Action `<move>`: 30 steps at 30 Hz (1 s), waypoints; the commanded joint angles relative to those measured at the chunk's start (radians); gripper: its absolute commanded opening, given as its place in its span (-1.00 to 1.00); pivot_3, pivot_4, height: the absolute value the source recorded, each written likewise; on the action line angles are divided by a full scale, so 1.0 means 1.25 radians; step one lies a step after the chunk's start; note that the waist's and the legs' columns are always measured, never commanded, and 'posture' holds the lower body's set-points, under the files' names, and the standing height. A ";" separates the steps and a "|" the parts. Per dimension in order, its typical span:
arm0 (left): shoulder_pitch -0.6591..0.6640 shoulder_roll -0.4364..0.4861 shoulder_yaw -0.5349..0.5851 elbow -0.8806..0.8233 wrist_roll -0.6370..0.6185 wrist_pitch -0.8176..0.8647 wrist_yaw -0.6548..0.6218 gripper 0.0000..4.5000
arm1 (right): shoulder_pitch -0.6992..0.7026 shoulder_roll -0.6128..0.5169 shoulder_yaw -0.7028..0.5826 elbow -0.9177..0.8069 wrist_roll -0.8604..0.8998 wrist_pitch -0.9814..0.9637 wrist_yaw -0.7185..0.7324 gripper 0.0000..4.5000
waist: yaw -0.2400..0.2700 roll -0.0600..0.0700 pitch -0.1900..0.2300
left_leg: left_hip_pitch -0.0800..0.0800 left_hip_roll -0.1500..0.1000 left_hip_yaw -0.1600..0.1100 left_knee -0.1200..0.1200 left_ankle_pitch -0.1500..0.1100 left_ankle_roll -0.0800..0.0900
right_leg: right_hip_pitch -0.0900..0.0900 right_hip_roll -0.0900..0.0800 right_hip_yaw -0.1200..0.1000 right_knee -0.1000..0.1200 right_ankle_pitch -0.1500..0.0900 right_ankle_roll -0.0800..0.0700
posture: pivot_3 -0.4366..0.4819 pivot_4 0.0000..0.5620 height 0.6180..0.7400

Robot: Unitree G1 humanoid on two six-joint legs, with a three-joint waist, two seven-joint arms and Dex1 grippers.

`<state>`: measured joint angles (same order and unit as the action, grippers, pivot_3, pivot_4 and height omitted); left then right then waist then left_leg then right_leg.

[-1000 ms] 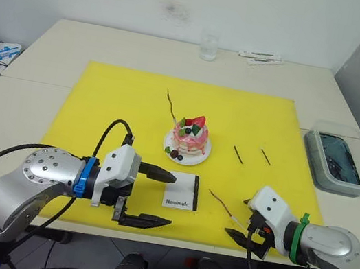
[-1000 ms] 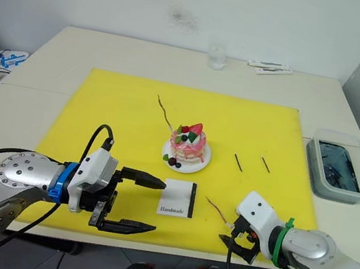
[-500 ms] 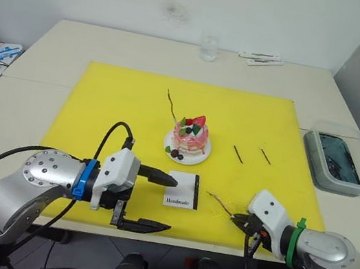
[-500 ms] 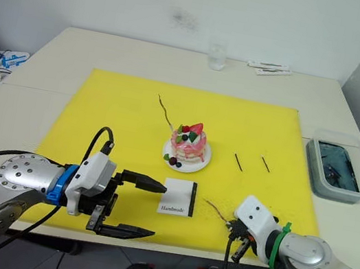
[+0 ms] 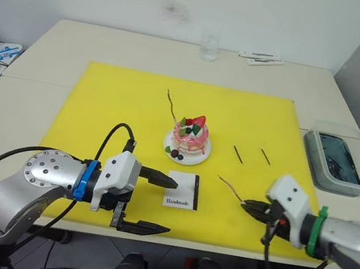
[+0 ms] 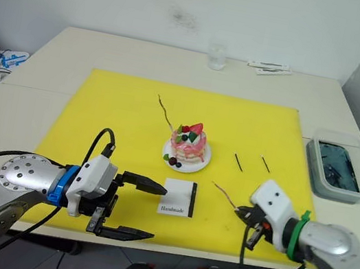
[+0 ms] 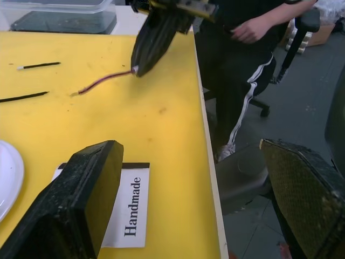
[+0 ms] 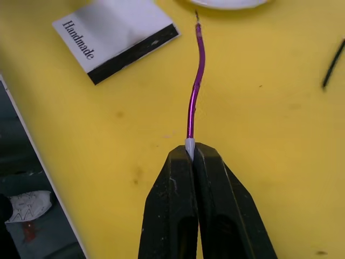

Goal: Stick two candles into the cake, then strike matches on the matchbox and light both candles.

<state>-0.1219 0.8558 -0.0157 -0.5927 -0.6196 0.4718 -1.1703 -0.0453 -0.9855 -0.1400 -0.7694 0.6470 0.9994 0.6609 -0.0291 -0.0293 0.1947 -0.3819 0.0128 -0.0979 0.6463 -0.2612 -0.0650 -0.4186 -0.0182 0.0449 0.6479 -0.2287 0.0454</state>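
**Second candle pinched at its tip, cake not yet reached**

The right tool [image 5: 249, 204] is closed on the pale tip of one candle [image 8: 193, 100]. In the right wrist view the two fingers [image 8: 168, 216] meet just at this tip, so the hold is very small and the thin curved stick reaches out free in front of them, over the yellow mat [image 5: 117, 95]. Its far end points toward the white plate [image 5: 198, 155] of the cake [image 5: 190, 136], but it is still apart from it.

The left tool [image 5: 157, 202] is open wide and holds nothing. It hovers near the front edge of the mat, just beside the matchbox [image 5: 182, 190], which lies flat between the two tools with its black strip on the side of the right tool.

The other candle [image 5: 171, 107] already stands in the cake and leans away to the left. The two matches [image 5: 238, 154] lie on the mat to the right of the cake, well apart from both tools.

I think the main risk is the grip. Because only the tip is held, the candle may turn or slip between the fingers when it is pushed into the cake. Its curve also makes the free end hard to aim, so it may strike the strawberry or push the cake on its plate. A hard push could bend the stick.
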 commanded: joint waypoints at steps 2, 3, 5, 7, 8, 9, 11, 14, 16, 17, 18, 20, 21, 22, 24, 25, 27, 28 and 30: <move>-0.017 -0.002 0.000 -0.021 -0.030 0.008 -0.002 1.00 | 0.068 -0.105 -0.073 0.118 -0.092 -0.158 0.142 -1.00 | 0.002 0.000 0.000 | 0.000 0.000 0.000 0.000 0.000 0.000 | 0.000 0.000 0.000 0.000 0.000 0.000 | -0.05 -0.47 1.00; -0.019 -0.003 -0.001 -0.023 -0.033 0.009 -0.002 1.00 | 0.083 -0.119 -0.080 0.141 -0.110 -0.190 0.161 -1.00 | 0.001 0.000 0.000 | 0.000 0.000 0.000 0.000 0.000 0.000 | 0.000 0.000 0.000 0.000 0.000 0.000 | -0.05 -0.47 1.00; -0.028 -0.015 -0.003 -0.028 -0.050 0.018 0.007 1.00 | 0.133 -0.142 -0.092 0.214 -0.167 -0.294 0.215 -1.00 | 0.001 0.000 0.000 | 0.000 0.000 0.001 0.000 0.000 0.000 | 0.000 0.000 0.000 0.000 0.000 0.001 | -0.05 -0.47 1.00; -0.039 -0.024 -0.008 -0.032 -0.064 0.027 0.011 1.00 | 0.172 -0.145 -0.102 0.281 -0.211 -0.379 0.250 -1.00 | 0.001 0.000 0.000 | 0.000 0.000 0.001 0.000 0.000 0.000 | 0.000 0.000 0.000 0.000 0.001 0.002 | -0.05 -0.47 1.00; -0.046 -0.028 -0.014 -0.035 -0.068 0.032 0.015 1.00 | 0.194 -0.144 -0.107 0.317 -0.229 -0.422 0.269 -1.00 | 0.001 0.000 0.000 | 0.000 0.000 0.001 0.000 0.000 0.000 | 0.000 0.000 0.000 0.000 0.001 0.002 | -0.05 -0.47 1.00; -0.054 -0.033 -0.019 -0.037 -0.070 0.036 0.019 1.00 | 0.211 -0.143 -0.111 0.342 -0.240 -0.452 0.287 -1.00 | 0.000 0.000 0.000 | 0.000 0.000 0.001 0.000 0.000 0.000 | 0.000 0.000 0.000 0.000 0.001 0.002 | -0.05 -0.47 1.00; -0.067 -0.040 -0.024 -0.039 -0.074 0.044 0.029 1.00 | 0.226 -0.135 -0.122 0.368 -0.241 -0.476 0.306 -1.00 | 0.000 0.000 0.000 | 0.000 0.000 0.001 0.000 0.000 0.000 | 0.000 0.000 0.001 0.000 0.001 0.002 | -0.05 -0.47 1.00; -0.085 -0.048 -0.032 -0.037 -0.073 0.049 0.035 1.00 | 0.232 -0.130 -0.130 0.393 -0.238 -0.479 0.327 -1.00 | -0.003 0.000 0.000 | 0.002 0.000 0.001 0.000 0.000 0.000 | 0.001 0.000 0.001 0.001 0.002 0.002 | -0.05 -0.47 1.00; -0.092 -0.051 -0.035 -0.036 -0.074 0.052 0.036 1.00 | 0.232 -0.131 -0.135 0.403 -0.235 -0.483 0.348 -1.00 | -0.003 0.000 0.000 | 0.004 0.000 0.001 0.000 0.000 0.000 | 0.004 0.000 0.001 0.000 0.001 0.000 | -0.05 -0.47 1.00; -0.095 -0.052 -0.037 -0.035 -0.074 0.052 0.037 1.00 | 0.231 -0.132 -0.136 0.409 -0.239 -0.490 0.354 -1.00 | -0.003 0.000 0.000 | 0.005 0.000 0.001 0.000 0.000 0.000 | 0.005 0.000 0.001 0.000 0.000 0.000 | -0.05 -0.47 1.00; -0.098 -0.053 -0.039 -0.035 -0.074 0.053 0.038 1.00 | 0.230 -0.134 -0.136 0.414 -0.239 -0.488 0.362 -1.00 | -0.003 0.000 0.000 | 0.006 0.000 0.001 0.000 0.000 0.000 | 0.006 0.000 0.001 0.000 0.000 -0.001 | -0.05 -0.47 1.00; -0.103 -0.057 -0.044 -0.034 -0.073 0.053 0.042 1.00 | 0.224 -0.136 -0.135 0.425 -0.243 -0.487 0.370 -1.00 | -0.002 0.000 0.000 | 0.008 0.000 0.001 0.000 0.000 0.000 | 0.008 0.000 0.001 0.000 0.000 -0.001 | -0.05 -0.47 1.00; -0.105 -0.060 -0.046 -0.034 -0.073 0.054 0.044 1.00 | 0.218 -0.136 -0.132 0.432 -0.245 -0.488 0.373 -1.00 | -0.002 0.000 0.000 | 0.008 0.000 0.001 0.000 0.000 0.000 | 0.009 0.000 0.001 -0.001 0.000 -0.001 | -0.05 -0.47 1.00; -0.107 -0.062 -0.048 -0.035 -0.073 0.054 0.046 1.00 | 0.212 -0.136 -0.130 0.437 -0.246 -0.486 0.375 -1.00 | -0.002 0.000 0.000 | 0.009 0.000 0.001 0.000 0.000 0.000 | 0.010 0.000 0.001 -0.001 0.000 -0.001 | -0.05 -0.47 1.00; -0.108 -0.064 -0.051 -0.035 -0.072 0.054 0.049 1.00 | 0.204 -0.136 -0.126 0.443 -0.246 -0.479 0.381 -1.00 | -0.003 0.000 0.000 | 0.010 0.000 0.002 0.000 0.000 0.000 | 0.010 0.000 0.002 -0.001 0.000 -0.001 | -0.05 -0.47 1.00; -0.108 -0.065 -0.052 -0.035 -0.071 0.053 0.049 1.00 | 0.200 -0.136 -0.123 0.446 -0.248 -0.476 0.381 -0.90 | -0.003 0.000 0.000 | 0.010 0.000 0.002 0.000 0.000 0.000 | 0.010 0.000 0.002 -0.001 0.000 -0.001 | -0.05 -0.47 1.00; -0.107 -0.065 -0.054 -0.034 -0.068 0.051 0.050 1.00 | 0.194 -0.136 -0.120 0.449 -0.251 -0.473 0.385 -0.69 | -0.002 0.000 0.000 | 0.011 0.000 0.002 0.000 0.000 0.000 | 0.010 0.000 0.002 0.000 0.000 -0.001 | -0.05 -0.47 1.00; -0.107 -0.065 -0.055 -0.033 -0.066 0.050 0.051 1.00 | 0.191 -0.134 -0.120 0.449 -0.251 -0.473 0.383 -0.54 | -0.002 0.000 0.000 | 0.011 0.000 0.002 0.000 0.000 0.000 | 0.010 0.000 0.002 0.000 0.000 -0.001 | -0.05 -0.47 1.00; -0.107 -0.065 -0.056 -0.032 -0.064 0.048 0.052 1.00 | 0.187 -0.133 -0.122 0.447 -0.251 -0.470 0.383 -0.22 | -0.002 0.000 0.000 | 0.011 0.000 0.002 0.000 0.000 0.000 | 0.010 0.000 0.002 0.000 0.000 -0.001 | -0.05 -0.47 1.00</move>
<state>-0.2471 0.7790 -0.0838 -0.6136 -0.6980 0.5396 -1.1050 0.2042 -1.1478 -0.2729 -0.2003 0.3335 0.4072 1.1335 -0.0321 -0.0293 0.1948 -0.3688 0.0126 -0.0955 0.6460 -0.2612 -0.0650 -0.4057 -0.0182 0.0476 0.6472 -0.2290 0.0442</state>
